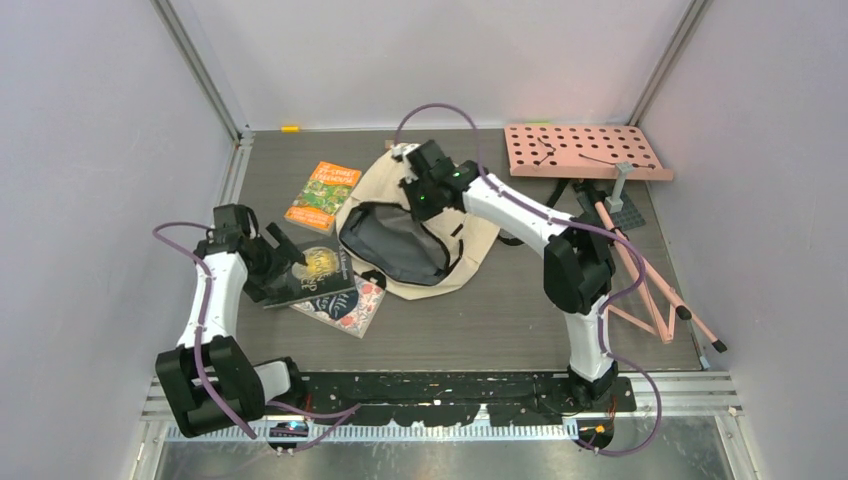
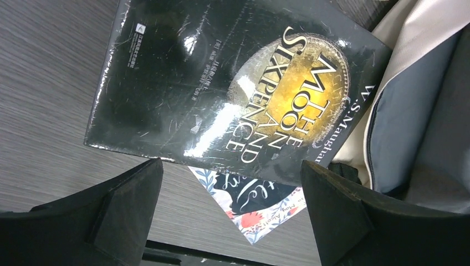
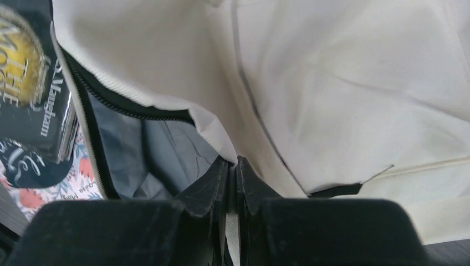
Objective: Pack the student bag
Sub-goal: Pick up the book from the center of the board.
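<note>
- The table (image 1: 500,310) is carrying all items listed, with both arm bases bolted at its near edge.
- The bag (image 1: 390,245) is lying flat at mid-table, slightly toward the far side. Its zipped mouth is gaping toward the left arm and showing grey lining. The cream fabric is spreading right and far. The wrist views are showing the same cream shell (image 3: 343,100) and grey lining (image 2: 410,127).
- The pegboard (image 1: 580,150) is sitting at the far right corner, well apart from the bag.
- The pink rods (image 1: 650,280) are lying crossed along the right side, near the right arm's elbow.
- The black book (image 1: 315,270) is lying just left of the bag's mouth, cover up, with its gold title showing (image 2: 221,88). It is overlapping the floral book.
- The floral book (image 1: 345,305) is lying partly under the black book, with its near corner sticking out (image 2: 260,210).
- The orange book (image 1: 323,195) is lying apart on the far side of the other two, beside the bag's left edge.
- The right gripper (image 1: 425,205) is reaching over the bag's far rim. It is clenching a fold of cream fabric at the mouth, with the jaws almost meeting (image 3: 237,166).
- The left gripper (image 1: 285,255) is hanging over the black book's near edge, with the jaws spread wide and gripping nothing (image 2: 231,165). Contact with the cover cannot be judged.
</note>
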`<action>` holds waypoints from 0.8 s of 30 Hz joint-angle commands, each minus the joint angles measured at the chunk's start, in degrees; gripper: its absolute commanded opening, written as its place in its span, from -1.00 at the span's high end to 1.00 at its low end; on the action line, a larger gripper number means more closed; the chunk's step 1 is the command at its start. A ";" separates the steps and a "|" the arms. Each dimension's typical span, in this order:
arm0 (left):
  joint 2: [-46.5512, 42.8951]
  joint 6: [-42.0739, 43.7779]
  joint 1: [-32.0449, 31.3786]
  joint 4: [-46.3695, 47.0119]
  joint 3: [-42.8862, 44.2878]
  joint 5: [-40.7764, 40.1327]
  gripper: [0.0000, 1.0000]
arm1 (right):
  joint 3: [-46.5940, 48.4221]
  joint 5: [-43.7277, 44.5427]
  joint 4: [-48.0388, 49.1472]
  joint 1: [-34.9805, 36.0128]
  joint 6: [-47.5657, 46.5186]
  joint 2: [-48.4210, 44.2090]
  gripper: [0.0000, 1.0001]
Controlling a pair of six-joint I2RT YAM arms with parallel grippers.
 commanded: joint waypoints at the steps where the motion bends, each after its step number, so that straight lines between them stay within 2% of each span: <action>1: -2.25 -4.57 3.02 3.90 -2.74 4.10 -0.96 | 1.58 -7.10 0.70 -5.31 7.39 -1.61 0.78; 7: -3.84 -8.96 6.65 5.07 -6.60 5.76 -0.95 | 2.89 2.59 -0.05 -11.21 10.38 -0.41 0.97; 12: -3.99 -13.38 8.16 6.11 -9.82 6.95 -0.94 | 5.70 8.05 -1.19 -15.28 10.37 2.25 0.99; 20: -5.07 -20.66 10.01 9.29 -14.22 4.24 -0.89 | 7.52 15.43 -2.54 -16.44 8.05 5.85 0.99; 24: -6.69 -23.20 10.27 11.15 -16.16 1.79 -0.82 | 8.44 13.76 -3.16 -17.73 7.26 7.55 0.99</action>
